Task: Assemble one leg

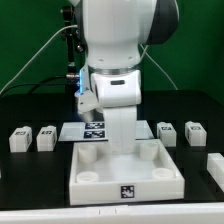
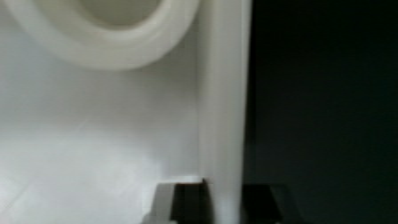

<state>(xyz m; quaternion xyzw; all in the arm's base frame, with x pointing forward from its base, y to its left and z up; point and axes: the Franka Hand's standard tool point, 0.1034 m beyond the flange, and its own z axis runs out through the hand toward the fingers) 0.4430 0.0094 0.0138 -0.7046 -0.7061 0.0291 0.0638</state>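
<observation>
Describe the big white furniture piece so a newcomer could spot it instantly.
Find the white robot arm in the middle of the black table. Under its lower end lies the square white tabletop. Unlike the small tagged pieces either side, it is large, with round sockets at its corners.

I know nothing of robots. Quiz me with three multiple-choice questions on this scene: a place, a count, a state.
1. Where does the white tabletop lie? A) right below the arm B) on a chair C) on the floor
2. How many small white parts lie on the exterior view's left of it? A) none B) two C) five
3. Its round sockets are: A) filled with legs B) empty C) taped over

1 A: the arm reaches down onto it. 2 B: two sit side by side there. 3 B: each visible socket shows hollow.
</observation>
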